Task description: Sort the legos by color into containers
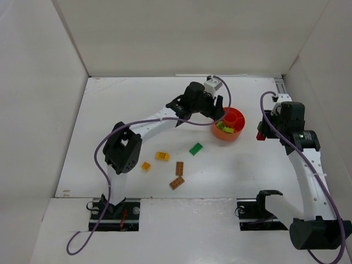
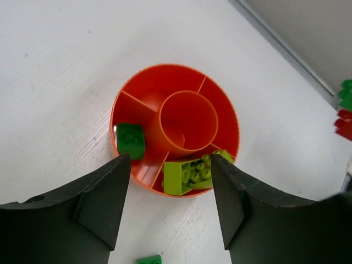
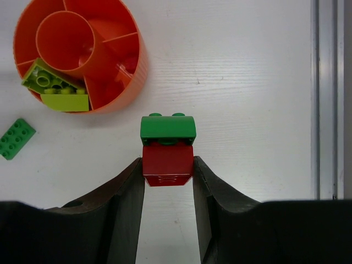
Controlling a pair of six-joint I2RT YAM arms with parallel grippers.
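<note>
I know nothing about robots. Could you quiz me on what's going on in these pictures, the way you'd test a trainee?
1. True or false: the right end effector grips a red brick with a green brick stuck to it.
2. Besides the dark green brick, which colour lies in the bowl? A lime, B yellow, C brown.
3. Fill in: the left end effector, over the bowl, is ___ (open or shut).

Key: 1 true. 2 A, the lime bricks. 3 open.
</note>
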